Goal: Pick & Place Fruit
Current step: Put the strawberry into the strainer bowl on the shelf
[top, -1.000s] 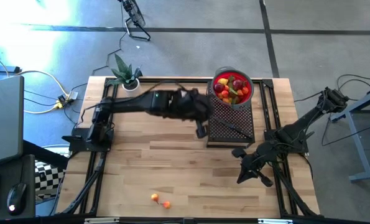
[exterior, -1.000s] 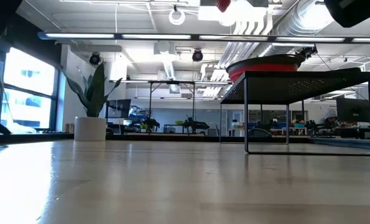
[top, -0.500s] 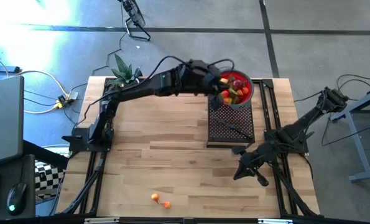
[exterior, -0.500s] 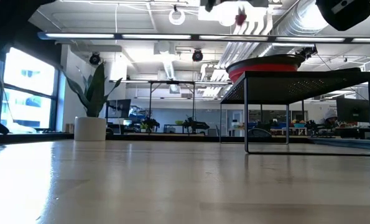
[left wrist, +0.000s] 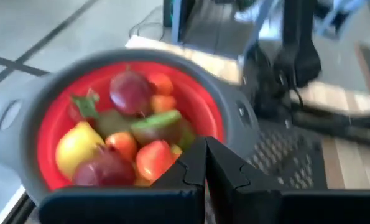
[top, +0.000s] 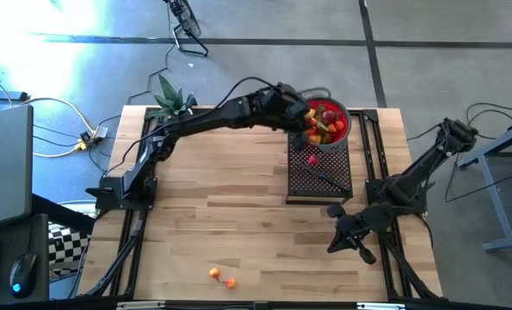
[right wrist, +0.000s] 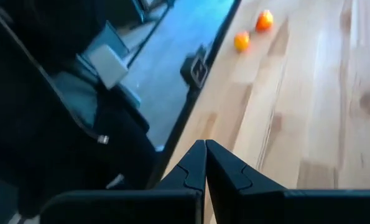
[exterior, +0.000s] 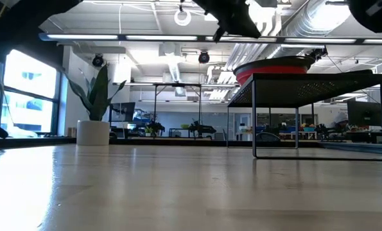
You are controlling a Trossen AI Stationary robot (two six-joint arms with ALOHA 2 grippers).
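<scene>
Red against the pale wooden table (top: 238, 215), a bowl (top: 342, 133) heaped with toy fruit (top: 322, 122) is being shown on a black perforated stand (top: 320, 172) at the far side. The left gripper (top: 305, 129) is being held over the bowl's near rim, its fingers (left wrist: 204, 163) pressed together with nothing between them. One small red fruit (top: 312, 159) is being seen on the stand's mesh, just beside the bowl, in the high view only. The left wrist view is giving the closer look: a yellow lemon-like piece (left wrist: 78, 148), dark red pieces and orange ones are being shown piled inside. From the low view, only the bowl's red rim (exterior: 274, 66) is being seen above the stand. The right gripper (top: 348, 241) is being kept well above the table near the table's right edge, closed and empty. Two orange fruits (top: 221, 277) are being shown lying near the front edge, also caught in the right wrist view (right wrist: 252, 31). A potted plant (top: 174, 102) is being seen at the far left corner.
</scene>
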